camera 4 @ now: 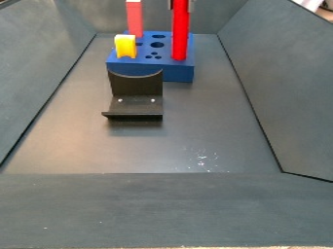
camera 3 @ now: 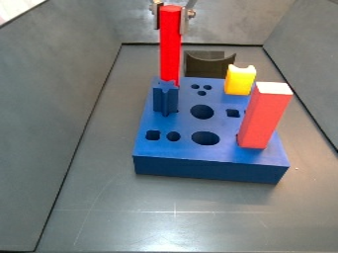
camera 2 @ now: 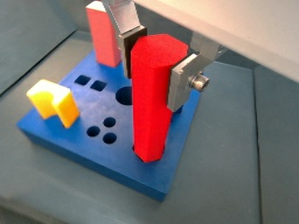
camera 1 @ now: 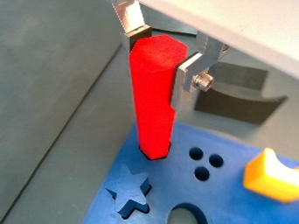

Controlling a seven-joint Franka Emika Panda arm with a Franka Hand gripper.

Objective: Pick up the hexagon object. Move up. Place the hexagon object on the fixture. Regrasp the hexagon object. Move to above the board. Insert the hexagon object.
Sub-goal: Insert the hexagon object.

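Fingers [camera 2: 184, 77] clamp the rod's [camera 2: 152, 96] top.
Gripper [camera 1: 163, 54] holds it upright, long axis toward 6 o'clock, lower end entering the board's [camera 2: 70, 136] corner hole.

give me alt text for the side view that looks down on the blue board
The gripper holds the hexagon object upright, its lower end at the board's far corner. A red-orange block and a yellow block stand in the board, the fixture behind.
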